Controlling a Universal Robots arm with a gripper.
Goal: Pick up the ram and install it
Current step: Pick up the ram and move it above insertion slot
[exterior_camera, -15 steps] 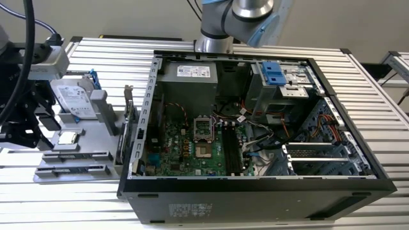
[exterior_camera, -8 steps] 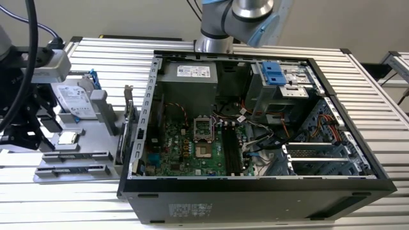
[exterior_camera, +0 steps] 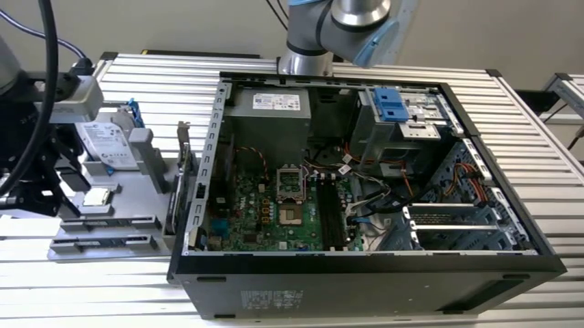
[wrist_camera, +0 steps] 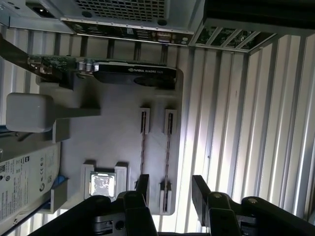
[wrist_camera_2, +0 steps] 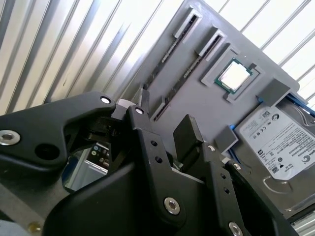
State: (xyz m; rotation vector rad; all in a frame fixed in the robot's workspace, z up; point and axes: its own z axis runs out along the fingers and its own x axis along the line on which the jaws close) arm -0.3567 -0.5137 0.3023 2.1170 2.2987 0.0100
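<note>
The end effector [wrist_camera: 171, 186] is hovering with its fingers [wrist_camera: 199, 188] spread wide and gripping nothing, while the ram [wrist_camera: 168, 147] is standing on edge in a slot of the grey fixture tray [wrist_camera: 113, 132], just beyond and below the fingertips and apart from them. Its long axis is running straight away from the end effector, crosswise to the closing direction, so its flat faces are facing the fingers; a twin stick [wrist_camera: 142, 142] is standing parallel just beside it, and which stick the gap is centring on cannot be told.

Two ram sticks [wrist_camera: 142, 147] [wrist_camera: 168, 152], one processor [wrist_camera: 102, 186], one drive [wrist_camera: 24, 182]
</note>
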